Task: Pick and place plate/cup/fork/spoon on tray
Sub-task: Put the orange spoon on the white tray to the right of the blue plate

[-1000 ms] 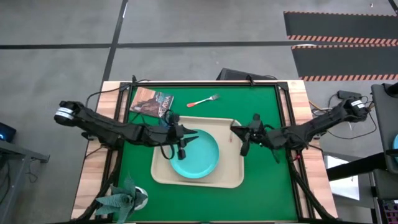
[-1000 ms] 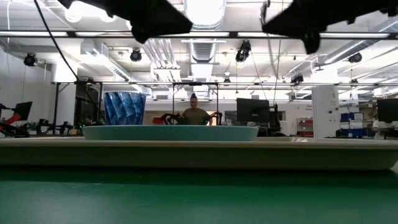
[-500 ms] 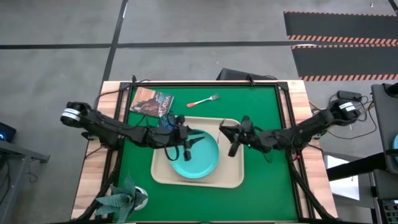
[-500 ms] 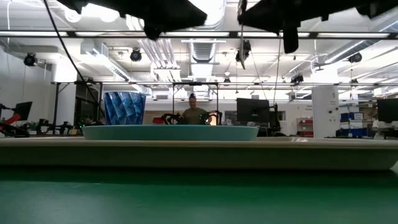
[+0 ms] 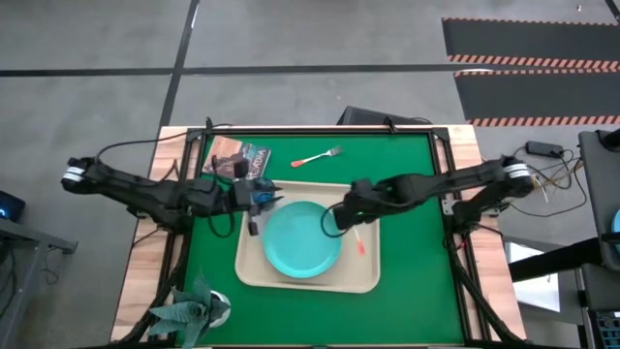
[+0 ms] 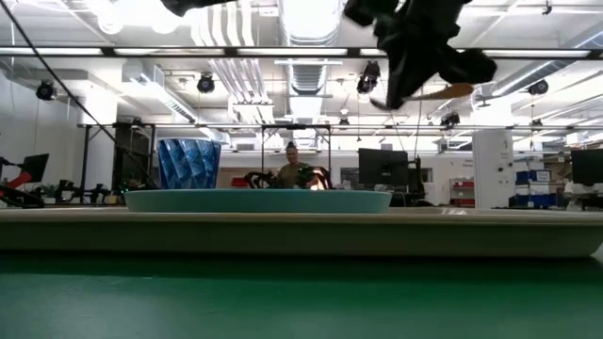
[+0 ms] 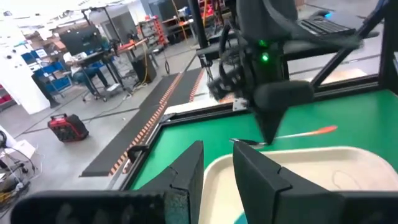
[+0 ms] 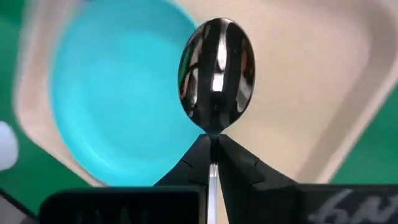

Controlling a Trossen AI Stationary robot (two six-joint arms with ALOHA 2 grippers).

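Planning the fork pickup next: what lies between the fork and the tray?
Only bare green mat, seen in the high view: the fork lies apart from the tray, nothing between.

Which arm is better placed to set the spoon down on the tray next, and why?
The right. Its gripper already pinches the spoon above the tray, beside the plate. The left gripper sits at the tray's far-left corner near the cup, holding nothing.
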